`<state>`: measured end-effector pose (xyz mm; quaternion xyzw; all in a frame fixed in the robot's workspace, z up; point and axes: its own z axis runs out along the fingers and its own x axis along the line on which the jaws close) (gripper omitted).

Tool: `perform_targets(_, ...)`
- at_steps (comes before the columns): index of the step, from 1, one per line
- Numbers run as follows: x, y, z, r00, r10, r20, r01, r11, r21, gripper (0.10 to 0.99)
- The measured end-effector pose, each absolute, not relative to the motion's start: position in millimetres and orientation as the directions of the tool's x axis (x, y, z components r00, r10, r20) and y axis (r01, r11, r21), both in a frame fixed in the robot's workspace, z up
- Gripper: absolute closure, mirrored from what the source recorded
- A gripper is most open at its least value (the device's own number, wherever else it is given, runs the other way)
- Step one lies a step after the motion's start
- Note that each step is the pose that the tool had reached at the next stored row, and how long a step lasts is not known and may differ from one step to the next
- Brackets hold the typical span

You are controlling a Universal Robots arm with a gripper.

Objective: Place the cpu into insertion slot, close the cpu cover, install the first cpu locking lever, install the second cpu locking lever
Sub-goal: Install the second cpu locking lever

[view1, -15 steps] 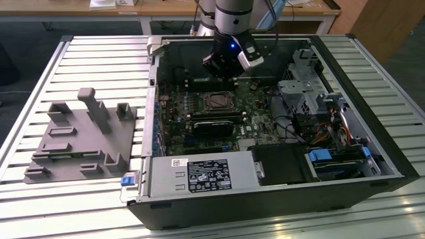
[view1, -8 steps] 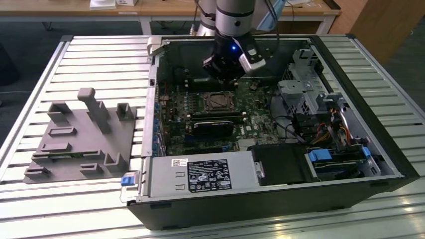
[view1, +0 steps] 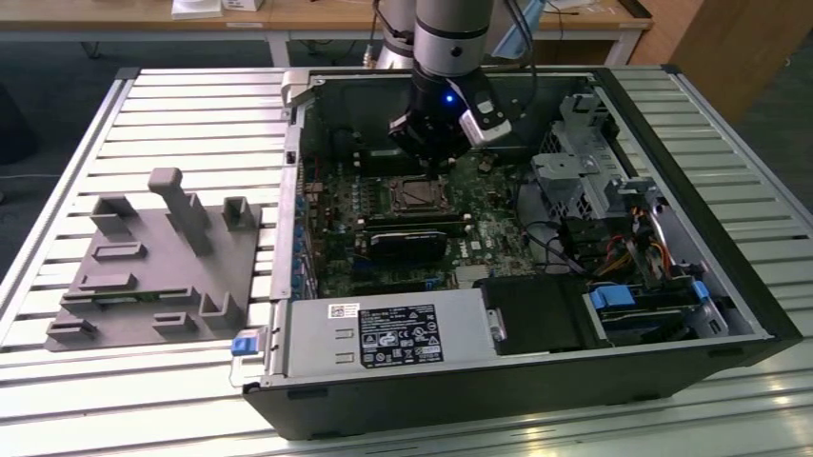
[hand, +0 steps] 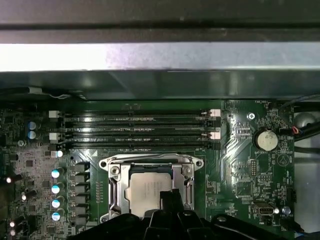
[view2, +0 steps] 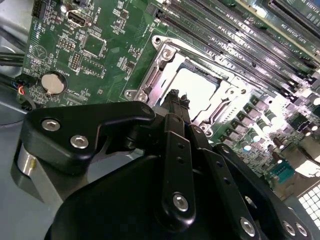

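The cpu point(hand: 145, 187), a pale silvery square, lies in the insertion slot point(view1: 413, 195) on the green motherboard point(hand: 245, 175) inside the open computer case. Its top shines bright in the second wrist view point(view2: 200, 85). The cpu cover point(hand: 116, 190), a silvery frame with a cut-out centre, lies flat around the chip point(view2: 150, 82). My gripper point(view1: 432, 160) hangs just above the slot's far edge. Its black fingertips point(view2: 178, 96) stand close together with nothing between them, at the chip's edge in both wrist views point(hand: 169, 196). I cannot make out the locking levers.
Long black memory slots point(hand: 135, 130) run beside the socket, with a coin battery point(hand: 265, 140) further off. A black card point(view1: 406, 238), a power supply point(view1: 381, 338) and a drive cage point(view1: 578, 162) crowd the case. A grey fixture point(view1: 152, 257) sits on the slatted table at the exterior view's left.
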<state>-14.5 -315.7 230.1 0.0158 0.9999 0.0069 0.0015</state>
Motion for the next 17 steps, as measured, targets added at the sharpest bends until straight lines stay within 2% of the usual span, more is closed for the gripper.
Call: perform_targets(17, -14.4, -331.1, 236.9, -0.999, 0.032, -0.003, 0.031, 0.999, 0.014, 0.980)
